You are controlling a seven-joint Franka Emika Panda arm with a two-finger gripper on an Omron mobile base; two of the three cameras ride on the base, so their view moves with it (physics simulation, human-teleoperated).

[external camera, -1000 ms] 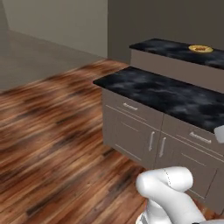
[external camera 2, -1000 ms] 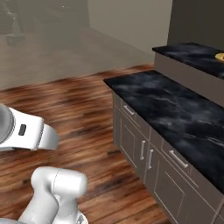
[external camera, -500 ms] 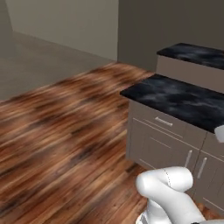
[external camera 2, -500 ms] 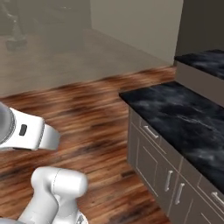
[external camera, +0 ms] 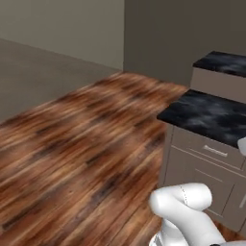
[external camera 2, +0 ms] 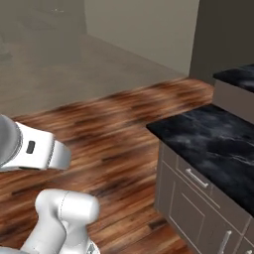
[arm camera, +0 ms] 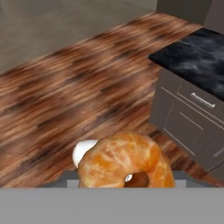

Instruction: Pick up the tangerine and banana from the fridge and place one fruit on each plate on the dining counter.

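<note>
Tangerine [arm camera: 124,162] sits gripped in the tool, low in the hand view, above the wood floor [external camera: 77,144]. Black-topped table [external camera 2: 208,144] with grey cabinets [external camera: 202,163] stands to the right.

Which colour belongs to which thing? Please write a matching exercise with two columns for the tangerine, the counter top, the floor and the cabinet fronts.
Things:
1. tangerine
2. counter top
3. floor
4. cabinet fronts

Colours:
A. brown wood planks
B. orange
C. plain taupe-grey
D. glossy black, marbled

Pairs: 1-B, 2-D, 3-A, 4-C
</note>
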